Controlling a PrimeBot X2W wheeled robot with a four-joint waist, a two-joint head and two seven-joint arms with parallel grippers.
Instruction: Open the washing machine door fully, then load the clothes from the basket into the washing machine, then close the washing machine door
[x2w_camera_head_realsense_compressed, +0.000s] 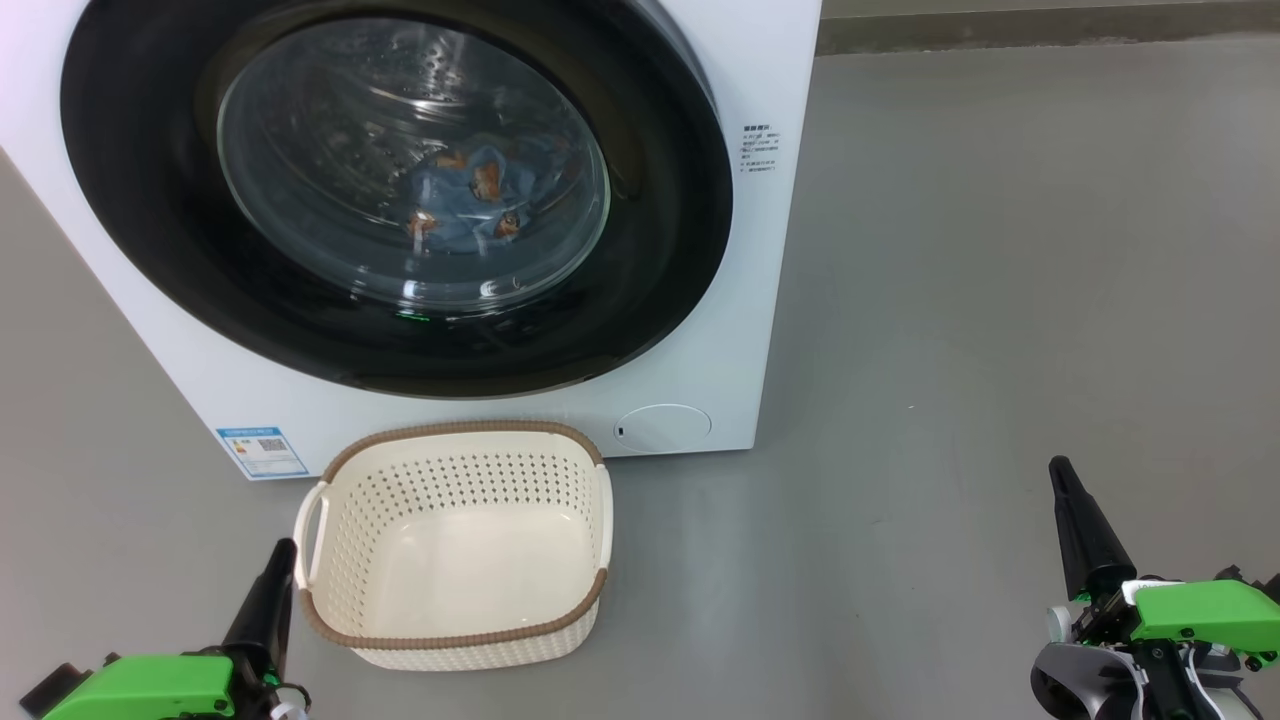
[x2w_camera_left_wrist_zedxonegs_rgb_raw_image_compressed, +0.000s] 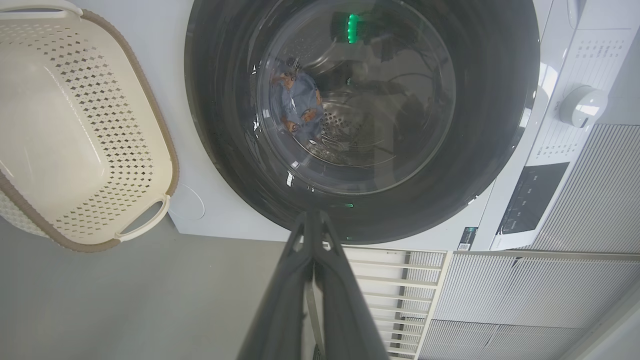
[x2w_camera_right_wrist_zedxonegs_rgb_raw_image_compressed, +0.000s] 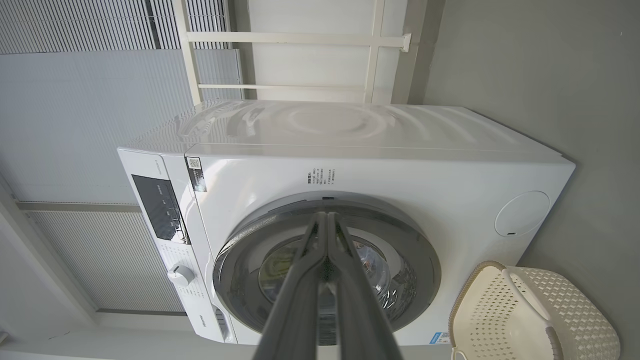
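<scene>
Washing machine door (x2w_camera_head_realsense_compressed: 660, 230): flush in the front of the washing machine (x2w_camera_head_realsense_compressed: 760, 300), directly behind the basket (x2w_camera_head_realsense_compressed: 455, 432); looks closed.

Clothes (x2w_camera_head_realsense_compressed: 470, 200): blue with orange prints, seen through the door glass, behind and above the basket.

Basket: bare inside, on the floor just in front of the machine.

Left gripper (x2w_camera_head_realsense_compressed: 283, 552): jaws pressed together, empty, just beside the basket's left side, pointing toward the machine.

Right gripper (x2w_camera_head_realsense_compressed: 1063, 480): jaws together, empty, well apart to the basket's right.

Judgement: all steps appear done. If the door needs a final push, it lies straight past the basket, and the left arm is nearer.
</scene>
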